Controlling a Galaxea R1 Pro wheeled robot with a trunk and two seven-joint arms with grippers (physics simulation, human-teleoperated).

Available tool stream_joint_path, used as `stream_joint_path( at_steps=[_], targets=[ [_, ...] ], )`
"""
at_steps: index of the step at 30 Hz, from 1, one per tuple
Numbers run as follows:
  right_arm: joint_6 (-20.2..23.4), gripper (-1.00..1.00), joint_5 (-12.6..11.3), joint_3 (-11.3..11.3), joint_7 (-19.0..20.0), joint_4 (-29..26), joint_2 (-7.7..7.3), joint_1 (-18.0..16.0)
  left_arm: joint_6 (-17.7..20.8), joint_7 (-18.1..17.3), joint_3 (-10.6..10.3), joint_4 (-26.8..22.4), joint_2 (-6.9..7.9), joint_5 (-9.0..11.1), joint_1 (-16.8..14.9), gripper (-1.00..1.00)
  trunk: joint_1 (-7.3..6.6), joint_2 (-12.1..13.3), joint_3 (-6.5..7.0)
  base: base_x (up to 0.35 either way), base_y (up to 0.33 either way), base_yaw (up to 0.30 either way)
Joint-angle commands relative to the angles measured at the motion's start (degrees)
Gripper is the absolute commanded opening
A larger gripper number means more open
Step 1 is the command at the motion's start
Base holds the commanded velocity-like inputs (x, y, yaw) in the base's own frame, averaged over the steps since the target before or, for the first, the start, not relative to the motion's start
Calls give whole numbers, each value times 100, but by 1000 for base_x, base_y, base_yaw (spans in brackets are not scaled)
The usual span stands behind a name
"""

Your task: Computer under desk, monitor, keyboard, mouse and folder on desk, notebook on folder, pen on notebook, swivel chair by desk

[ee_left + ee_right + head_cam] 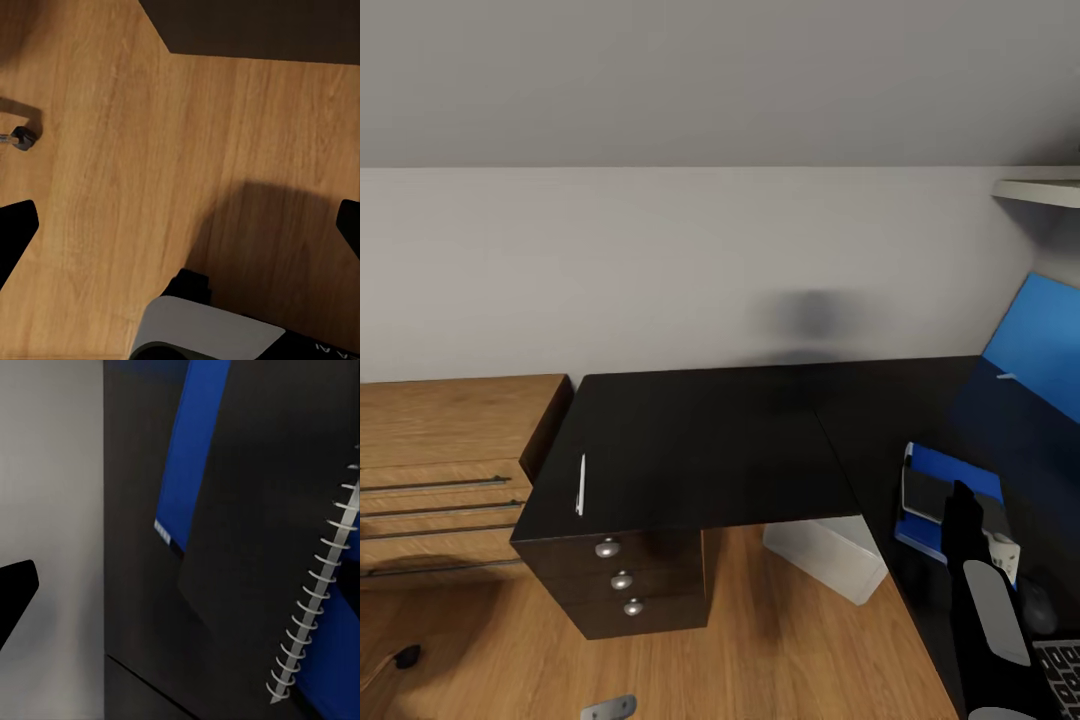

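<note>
The desk [700,440] has a glossy black top and a monitor with a blue screen on it. A thin white pen [581,485] lies near its left edge. At the right the blue folder [960,468] lies on the desk with the dark spiral-bound notebook [925,492] on top. My right gripper [960,505] hovers open just above them; the right wrist view shows the notebook [270,547] over the folder [191,457]. A keyboard corner [1060,662] and a dark mouse [1040,605] sit behind the arm. The pale computer [830,555] stands under the desk. My left gripper [180,225] hangs open over the wood floor.
A light-wood cabinet [450,460] adjoins the desk's left end. A dark drawer unit [622,580] with round knobs stands under that end. A black castor [405,656] [22,137] rests on the floor at lower left. A white shelf [1040,190] juts out at upper right.
</note>
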Motion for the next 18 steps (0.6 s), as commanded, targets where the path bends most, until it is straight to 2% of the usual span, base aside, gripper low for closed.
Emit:
stream_joint_path(
  at_steps=[1, 11, 14, 18],
  targets=[
    [-25, 100, -60, -2, -13, -7, 3, -4, -5, 45, -43, -8, 9, 41, -7, 100, 0, -4, -6, -18, 0, 0],
    [-25, 100, -73, 17, 49, -57, 18, -4, -5, 50, -43, -9, 9, 44, -7, 100, 0, -4, -6, -3, 0, 0],
    [-3, 100, -82, 19, 138, -250, 63, 1, -5, 53, -38, -6, 9, 45, -7, 100, 0, -4, -6, 0, 0, 0],
    [8, 100, -60, 33, 273, -399, 206, 11, -5, 53, -38, -6, 9, 46, -7, 100, 0, -4, -6, 0, 0, 0]
  ],
)
